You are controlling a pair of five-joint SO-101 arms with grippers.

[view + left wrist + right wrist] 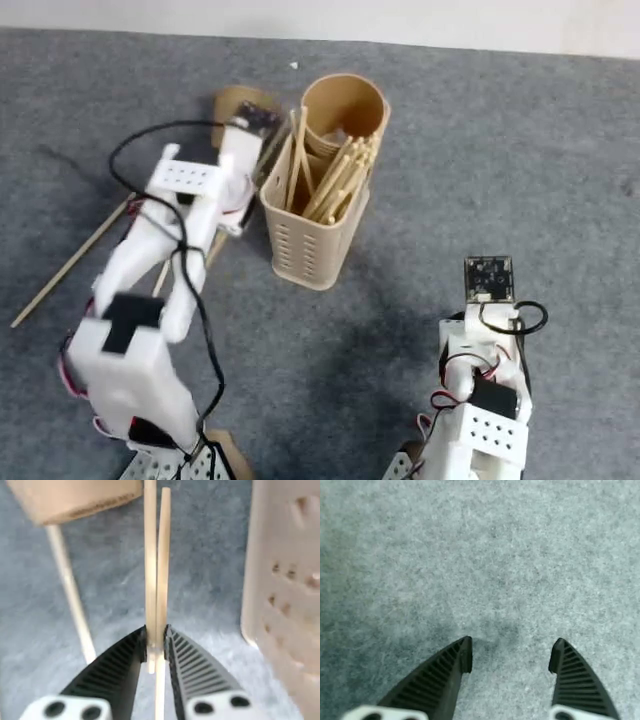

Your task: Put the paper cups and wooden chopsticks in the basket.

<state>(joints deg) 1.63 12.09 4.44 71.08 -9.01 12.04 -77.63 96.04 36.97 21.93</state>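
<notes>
My left gripper [155, 632] is shut on two wooden chopsticks [156, 570], just left of the beige basket [285, 595]. In the high view the left arm [185, 215] stretches toward the basket [310, 245], which holds a paper cup [343, 105] and several chopsticks [335, 180]. Another paper cup [238, 103] lies on its side behind the left arm; its rim [75, 500] shows past the held sticks. One loose chopstick [70, 262] lies on the carpet at the left, and one [70, 590] runs beside the held pair. My right gripper [511, 655] stands open over bare carpet, near the front right.
Grey carpet [520, 150] covers the table. The right arm [485, 380] sits at the front right, well clear of the basket. A black cable [170, 135] loops over the left arm. A pale strip [400, 20] borders the far edge.
</notes>
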